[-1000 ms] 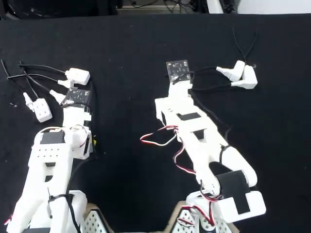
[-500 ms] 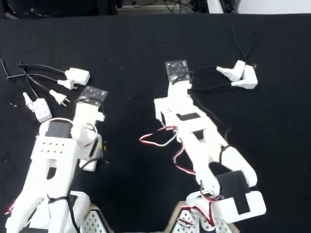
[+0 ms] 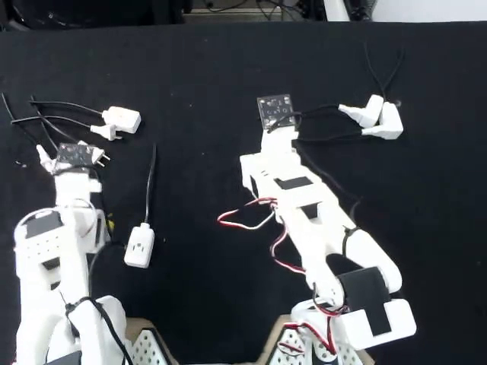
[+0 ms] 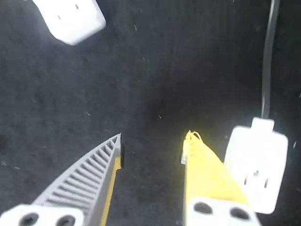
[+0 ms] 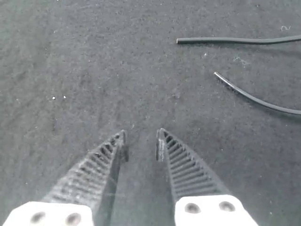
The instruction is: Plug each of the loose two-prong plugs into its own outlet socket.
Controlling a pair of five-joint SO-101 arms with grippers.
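A white outlet socket [image 3: 139, 247] lies on the black cloth, its black cord [image 3: 150, 179] running away from the arms. A second socket [image 3: 123, 119] lies at the far left with a loose two-prong plug [image 3: 103, 131] beside it. My left gripper [image 3: 76, 156] is at the left, over the spot beside that plug. In its wrist view it [image 4: 153, 139] stands open over bare cloth, with one socket [image 4: 256, 169] next to the yellow-taped finger and another socket [image 4: 70, 19] farther off. My right gripper [image 5: 141, 136] is slightly open and holds nothing.
Two white plug or socket pieces [image 3: 377, 114] with black cords lie together at the far right. Beyond the right gripper [image 3: 275, 112] run thin black cords [image 5: 235, 41]. Several cords [image 3: 46, 114] fan out at the far left. Red and white wires [image 3: 251, 213] hang off the right arm.
The left arm has swung left, from beside the far-left socket and plug to partly over them. This uncovered the socket with its cord. The right arm has barely moved.
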